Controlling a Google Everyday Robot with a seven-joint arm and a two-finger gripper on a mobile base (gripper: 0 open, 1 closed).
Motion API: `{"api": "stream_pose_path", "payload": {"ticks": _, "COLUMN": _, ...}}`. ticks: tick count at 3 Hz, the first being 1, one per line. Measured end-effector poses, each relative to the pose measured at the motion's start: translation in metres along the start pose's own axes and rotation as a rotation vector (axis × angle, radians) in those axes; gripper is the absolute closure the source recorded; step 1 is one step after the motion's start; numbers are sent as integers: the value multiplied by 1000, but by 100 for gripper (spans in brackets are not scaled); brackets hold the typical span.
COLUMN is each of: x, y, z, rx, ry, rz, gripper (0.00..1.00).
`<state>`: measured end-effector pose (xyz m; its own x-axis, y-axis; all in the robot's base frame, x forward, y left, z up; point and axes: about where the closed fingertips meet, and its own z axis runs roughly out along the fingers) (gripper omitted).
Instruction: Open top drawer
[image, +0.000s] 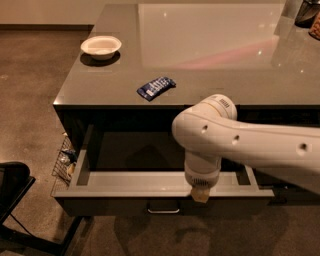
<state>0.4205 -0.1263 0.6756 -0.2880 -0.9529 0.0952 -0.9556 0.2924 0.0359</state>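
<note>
Near the left edge of the tabletop (210, 55), a white bowl (101, 46) is sitting out of the way, and a blue packet (156, 87) is lying by the front edge. Below that edge the top drawer (135, 190) is standing pulled well out. We are holding our gripper (200, 194) at its front lip, right of the handle (163, 210), presumably to draw it out. Whether the gripper is spread or closed we cannot tell.

Your view: top drawer (125, 183) interior smooth matt grey, handle (163, 210) shiny metal; countertop (210, 45) glossy; gripper (200, 194) at drawer's front rim, under smooth white plastic arm (250, 145).
</note>
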Motion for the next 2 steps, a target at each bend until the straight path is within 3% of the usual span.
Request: {"api": "stream_pose_path", "payload": {"ticks": 2, "x": 3, "y": 9, "z": -10, "rx": 4, "ry": 10, "rz": 13, "gripper": 100}}
